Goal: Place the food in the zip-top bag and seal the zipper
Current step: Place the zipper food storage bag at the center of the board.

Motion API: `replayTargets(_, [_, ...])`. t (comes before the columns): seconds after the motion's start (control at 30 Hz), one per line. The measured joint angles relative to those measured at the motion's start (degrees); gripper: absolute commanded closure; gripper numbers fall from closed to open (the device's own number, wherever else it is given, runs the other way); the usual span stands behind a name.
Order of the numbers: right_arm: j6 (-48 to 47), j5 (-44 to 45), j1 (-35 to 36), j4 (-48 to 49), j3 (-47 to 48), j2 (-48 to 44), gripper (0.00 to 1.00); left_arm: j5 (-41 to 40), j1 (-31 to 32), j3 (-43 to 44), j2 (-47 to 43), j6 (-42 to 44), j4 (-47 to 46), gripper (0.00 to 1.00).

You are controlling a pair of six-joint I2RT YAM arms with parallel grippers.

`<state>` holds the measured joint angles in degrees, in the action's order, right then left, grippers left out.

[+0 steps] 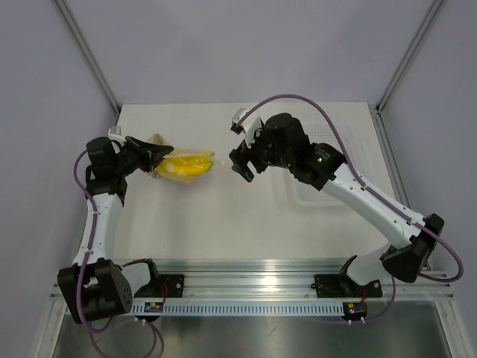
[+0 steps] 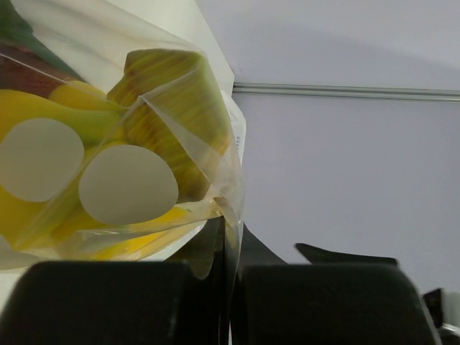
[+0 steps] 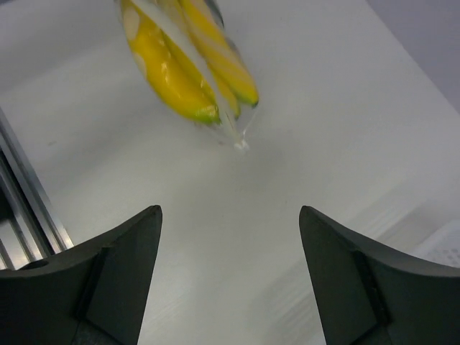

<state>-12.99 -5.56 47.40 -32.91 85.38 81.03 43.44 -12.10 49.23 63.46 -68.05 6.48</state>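
1. Left pincer (image 1: 155,155) is pinching shut on the zip-top bag (image 1: 173,170), left of tabletop (image 1: 223,224) centre.
2. Bananas (image 1: 192,164) inside are stretching left-to-right, tips pointing at the right pincer (image 1: 239,162).
3. That one is gaping wide, empty.

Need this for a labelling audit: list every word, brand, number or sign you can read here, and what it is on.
None can be read.
On the zip-top bag: pale round dots only, no lettering.
On the stickers on the front rail: too small to read.
On the white patch at the right wrist view's edge: dark specks, too blurred to read.
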Motion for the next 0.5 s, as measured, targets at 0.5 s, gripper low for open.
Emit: replayTargets(0.5, [0.07, 2.23, 2.93, -2.08, 18.71, 16.74, 0.08, -0.15, 5.86, 6.45, 2.4, 3.65, 2.05, 1.0])
